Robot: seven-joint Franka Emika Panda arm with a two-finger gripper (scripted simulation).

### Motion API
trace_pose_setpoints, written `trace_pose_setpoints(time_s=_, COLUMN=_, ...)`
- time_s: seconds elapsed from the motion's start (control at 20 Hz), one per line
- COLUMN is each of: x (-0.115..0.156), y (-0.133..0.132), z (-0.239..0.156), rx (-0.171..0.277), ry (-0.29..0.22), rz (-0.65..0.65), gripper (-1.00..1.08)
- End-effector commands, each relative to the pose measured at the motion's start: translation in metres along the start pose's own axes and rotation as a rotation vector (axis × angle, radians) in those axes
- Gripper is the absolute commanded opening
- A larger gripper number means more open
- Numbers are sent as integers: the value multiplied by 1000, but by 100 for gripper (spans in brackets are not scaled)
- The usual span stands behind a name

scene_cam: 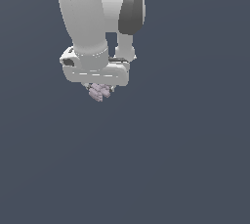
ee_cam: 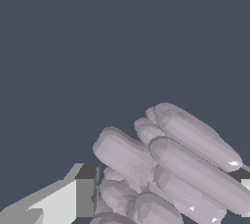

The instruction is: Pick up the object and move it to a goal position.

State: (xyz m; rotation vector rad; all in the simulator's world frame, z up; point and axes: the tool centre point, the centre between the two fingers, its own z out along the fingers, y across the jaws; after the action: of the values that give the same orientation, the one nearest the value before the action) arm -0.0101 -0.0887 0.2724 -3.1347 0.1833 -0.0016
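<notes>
White Panda arm hangs in the upper part of the exterior view, toward that view's left, wrist pointing down, dark grey joint cover on the side toward the exterior view's right. End effector sits under the wide white hand body – fingers mostly hidden by it from this angle. The object, small pale pinkish-lilac knobbly lump, pokes out directly below the hand, tucked up against its underside and much smaller than the hand. Wrist view is close in: object fills the lower half as a cluster of long ridged lilac lobes, glossy highlights on a few tips. One finger, white with a dark grey pad, touches the lump on one side; a sliver of the other finger shows at the frame edge on the opposite side – so the end effector is set wide around the object, lump held between the two pads. Background in both views is flat dark slate grey, no shadow or contact visible under the object, cannot tell whether it is clear of the bench
</notes>
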Motion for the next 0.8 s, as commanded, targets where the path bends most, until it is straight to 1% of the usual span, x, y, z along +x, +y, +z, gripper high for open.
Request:
trace_pose_setpoints(time_s=0.0, x=-6, y=12, z=-28, rx=0, ry=-1, rz=0, gripper=-100)
trace_pose_setpoints(time_s=0.4, x=-18, y=48, z=-109, rx=0, ry=-1, rz=0, gripper=-100)
trace_pose_setpoints(time_s=0.75, x=-23, y=68, z=-153, rx=-1, ry=-1, rz=-1, gripper=-100)
